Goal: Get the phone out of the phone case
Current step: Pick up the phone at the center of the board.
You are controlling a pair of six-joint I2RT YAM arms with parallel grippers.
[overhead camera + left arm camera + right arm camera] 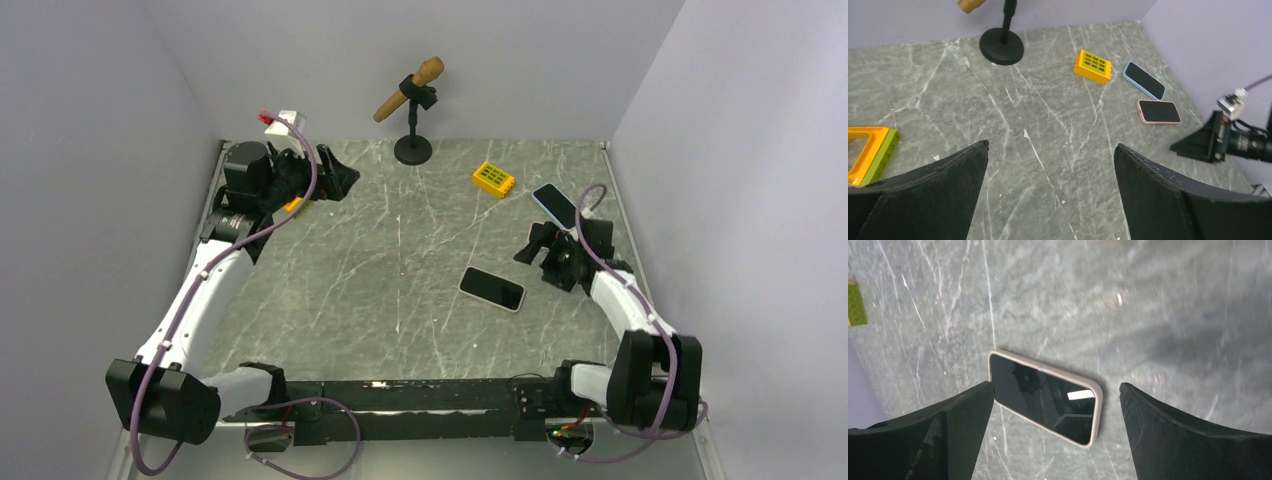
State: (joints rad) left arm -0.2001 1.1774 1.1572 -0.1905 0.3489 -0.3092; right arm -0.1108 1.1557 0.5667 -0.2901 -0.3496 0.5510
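Glossy glass-fronted phone (1043, 397) in matt pinkish case (1096, 405) lies on polished marble-look table (1148, 305).

The left arm (195, 300) and right arm (622, 297) are wearing white shells between black joints, purple cables (314, 172) are running along both, and black wedge fingers (1158, 200) are showing pale scuffs.

A grey-green marbled tabletop (400, 250) with pale veins surrounds the black microphone stand (413, 148). Just behind the stand rises a plain lilac back wall (420, 35); a left wall (90, 150) and right wall (740, 130) flank it. Lighting looks soft, possibly overhead.
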